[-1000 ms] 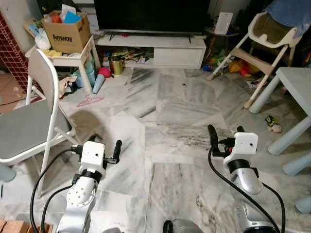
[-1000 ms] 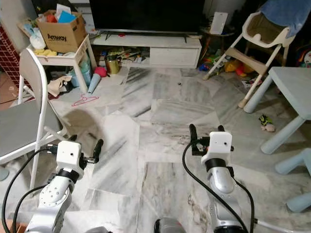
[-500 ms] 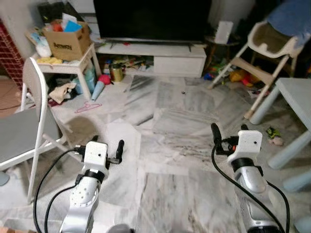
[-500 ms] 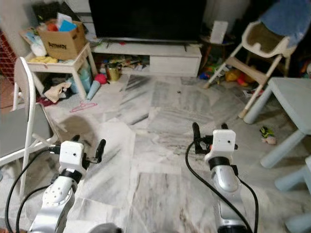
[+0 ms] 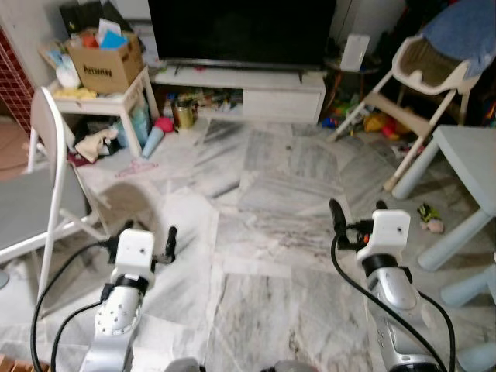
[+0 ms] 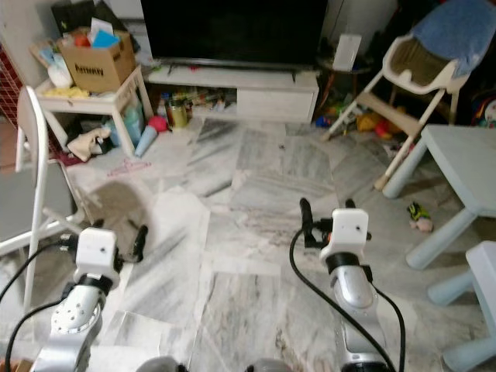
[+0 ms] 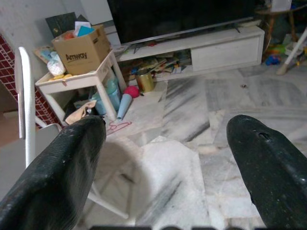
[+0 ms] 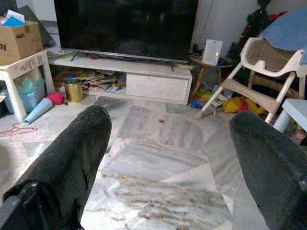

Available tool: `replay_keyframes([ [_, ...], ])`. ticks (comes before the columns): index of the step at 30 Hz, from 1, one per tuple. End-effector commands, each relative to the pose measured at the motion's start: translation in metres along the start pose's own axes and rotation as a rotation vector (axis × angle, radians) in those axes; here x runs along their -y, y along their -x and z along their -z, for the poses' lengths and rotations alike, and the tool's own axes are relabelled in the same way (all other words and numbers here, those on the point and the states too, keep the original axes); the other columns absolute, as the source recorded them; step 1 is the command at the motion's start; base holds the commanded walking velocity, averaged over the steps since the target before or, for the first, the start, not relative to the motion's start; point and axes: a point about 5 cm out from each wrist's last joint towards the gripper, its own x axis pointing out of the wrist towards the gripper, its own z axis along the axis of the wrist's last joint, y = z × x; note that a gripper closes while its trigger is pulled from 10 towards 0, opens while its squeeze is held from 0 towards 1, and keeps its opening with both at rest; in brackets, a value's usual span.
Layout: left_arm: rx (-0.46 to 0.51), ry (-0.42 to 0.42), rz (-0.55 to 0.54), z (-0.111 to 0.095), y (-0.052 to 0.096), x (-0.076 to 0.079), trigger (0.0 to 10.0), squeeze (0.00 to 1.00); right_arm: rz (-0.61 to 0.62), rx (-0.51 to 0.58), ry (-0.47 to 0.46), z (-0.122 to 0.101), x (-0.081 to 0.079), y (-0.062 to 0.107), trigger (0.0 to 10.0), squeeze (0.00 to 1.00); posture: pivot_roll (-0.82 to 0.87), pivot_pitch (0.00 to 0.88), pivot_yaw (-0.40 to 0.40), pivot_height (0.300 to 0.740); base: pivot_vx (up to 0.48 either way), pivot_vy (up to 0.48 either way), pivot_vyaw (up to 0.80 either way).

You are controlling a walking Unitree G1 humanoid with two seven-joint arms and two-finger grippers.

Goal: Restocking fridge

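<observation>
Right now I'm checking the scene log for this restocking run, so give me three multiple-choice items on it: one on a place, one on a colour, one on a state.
1. Where does the cardboard box sit?
A. on the small white side table
B. on the floor by the TV
C. on the folding chair

2. What colour is the clothes hanger lying on the floor?
A. green
B. pink
C. black

3. How are the two hands?
A. both shut on bottles
B. left shut on a can, right open
C. both open and holding nothing

Answers:
1. A, the box stands on top of the side table at the robot's left, beside the TV stand.
2. B, the hanger shows pink against the grey marble floor.
3. C, the left hand and the right hand each show two black fingers spread wide with only floor between them.
</observation>
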Motion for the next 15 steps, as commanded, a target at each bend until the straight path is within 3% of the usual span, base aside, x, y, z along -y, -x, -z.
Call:
replay_keyframes([
  [1, -0.011, -0.024, 0.004, 0.0023, -0.0005, 0.0006, 10.0, 0.00, 0.007, -0.001, 0.004, 0.0006, 0.0000, 0.0015, 10.0, 0.00, 0.03, 0.000, -0.014, 0.740, 0.000, 0.000, 0.00],
  [15, -0.018, -0.052, -0.004, 0.0047, -0.0029, -0.0031, 10.0, 0.00, 0.004, -0.009, 0.003, 0.0033, 0.0003, 0.0019, 10.0, 0.00, 0.03, 0.000, -0.016, 0.740, 0.000, 0.000, 0.00],
])
